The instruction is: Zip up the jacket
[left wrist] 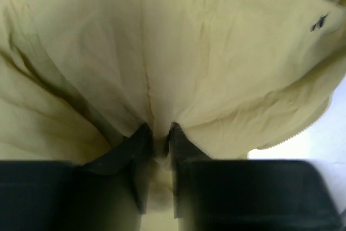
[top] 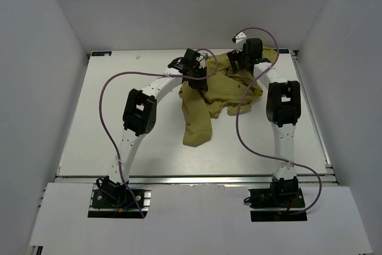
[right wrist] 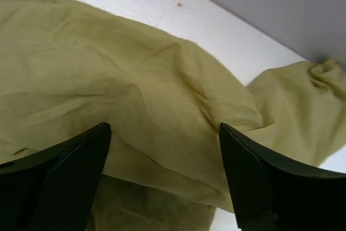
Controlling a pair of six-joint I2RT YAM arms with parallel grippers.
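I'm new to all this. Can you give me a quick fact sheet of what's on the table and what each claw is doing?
Item: jacket, olive-yellow, crumpled
Where: far part of the table
Left gripper: pinching a fold of the jacket
Right gripper: open above the jacket, holding nothing
Zip: cannot tell whether done up

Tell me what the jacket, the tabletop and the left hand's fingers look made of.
Jacket: thin woven fabric, matte, likely light nylon or cotton; it creases finely and gathers into sharp folds.
Tabletop: plain white board, probably laminate, matte.
Left hand fingers: dark, dull, hard-looking, probably plastic; blurred, so unsure.
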